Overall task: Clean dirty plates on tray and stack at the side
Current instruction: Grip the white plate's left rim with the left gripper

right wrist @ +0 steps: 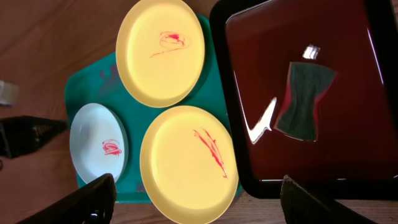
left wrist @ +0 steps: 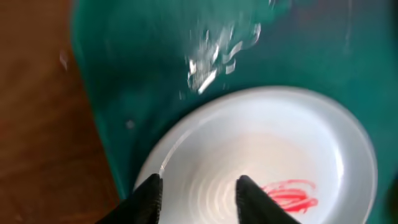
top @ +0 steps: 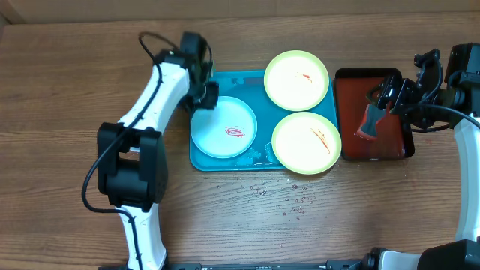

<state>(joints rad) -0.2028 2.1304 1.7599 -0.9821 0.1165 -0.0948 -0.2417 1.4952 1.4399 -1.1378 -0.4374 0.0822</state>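
Observation:
Three plates lie on the turquoise tray [top: 225,81]: a white one [top: 223,126] with a red smear at the left, and two yellow ones [top: 297,79] [top: 306,142] with red streaks at the right. My left gripper [top: 202,94] hovers over the white plate's far left rim. In the left wrist view its gripper [left wrist: 199,196] is open, the white plate [left wrist: 267,149] beneath it and nothing clamped. My right gripper [top: 391,96] hangs high over the dark red tray, and the right wrist view shows this gripper [right wrist: 199,205] wide open and empty.
A dark red tray [top: 352,86] with a black rim stands right of the turquoise one, a grey sponge [top: 370,121] lying in it. Foam [top: 259,154] sits on the turquoise tray's near edge. Water drops [top: 285,199] dot the wooden table in front.

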